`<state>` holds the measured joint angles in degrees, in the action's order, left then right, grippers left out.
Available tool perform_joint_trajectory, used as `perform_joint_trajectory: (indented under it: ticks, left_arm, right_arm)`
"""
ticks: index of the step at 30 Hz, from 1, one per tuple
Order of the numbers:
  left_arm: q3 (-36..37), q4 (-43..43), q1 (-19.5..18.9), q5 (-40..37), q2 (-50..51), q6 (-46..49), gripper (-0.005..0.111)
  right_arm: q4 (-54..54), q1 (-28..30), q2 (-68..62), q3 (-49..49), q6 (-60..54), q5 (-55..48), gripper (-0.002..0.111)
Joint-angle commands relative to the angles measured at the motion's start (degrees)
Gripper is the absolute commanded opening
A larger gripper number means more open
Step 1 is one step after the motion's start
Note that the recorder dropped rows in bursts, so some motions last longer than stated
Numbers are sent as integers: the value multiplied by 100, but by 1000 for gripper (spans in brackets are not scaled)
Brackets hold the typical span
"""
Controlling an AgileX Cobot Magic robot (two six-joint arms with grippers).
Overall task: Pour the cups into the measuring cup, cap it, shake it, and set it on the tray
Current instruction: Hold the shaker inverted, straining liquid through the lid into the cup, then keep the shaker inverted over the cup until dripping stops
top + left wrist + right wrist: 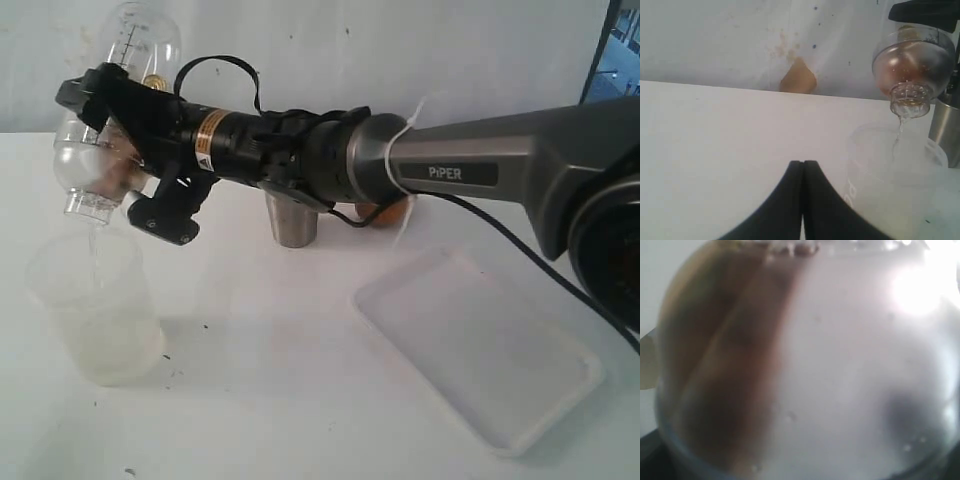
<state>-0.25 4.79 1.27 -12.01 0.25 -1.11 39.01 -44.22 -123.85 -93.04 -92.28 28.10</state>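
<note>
My right gripper (103,112) reaches across to the far left and is shut on the clear measuring cup (138,45), which is tipped with its capped end down. The domed cap (92,178) sits on it, and a thin stream runs from the cap's neck (910,98) into a frosted plastic cup (98,312). In the right wrist view the cylinder wall (840,370) fills the frame and hides the fingers. The steel tumbler (293,222) stands behind the arm, the brown wooden cup (388,212) beside it. My left gripper (803,166) is shut and empty, low over the table near the frosted cup (895,190).
The white tray (480,350) lies at the front right with nothing on it. The right arm's grey forearm (500,165) spans the middle of the scene. The steel tumbler (946,131) stands farther back and well to the right of the frosted cup. A tan patch (798,79) marks the back wall.
</note>
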Motion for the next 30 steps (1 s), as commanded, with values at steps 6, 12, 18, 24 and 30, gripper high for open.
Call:
perform_joint_trajectory:
  ticks: [6, 12, 18, 24, 30]
  left_arm:
    - [25, -19, 6, 57, -25, -14, 0]
    - [25, -19, 6, 57, -25, -14, 0]
    - [25, -19, 6, 57, -25, -14, 0]
    - [25, -19, 6, 57, -25, -14, 0]
    - [25, -19, 6, 57, -25, -14, 0]
  right_arm:
    - [19, -110, 210, -99, -104, 164, 0]
    - [38, -154, 210, -112, -503, -163, 0]
    - [38, -154, 210, -112, -516, -153, 0]
    - [63, -154, 210, -112, -541, -153, 0]
    - [61, -154, 210, -112, -632, -153, 0]
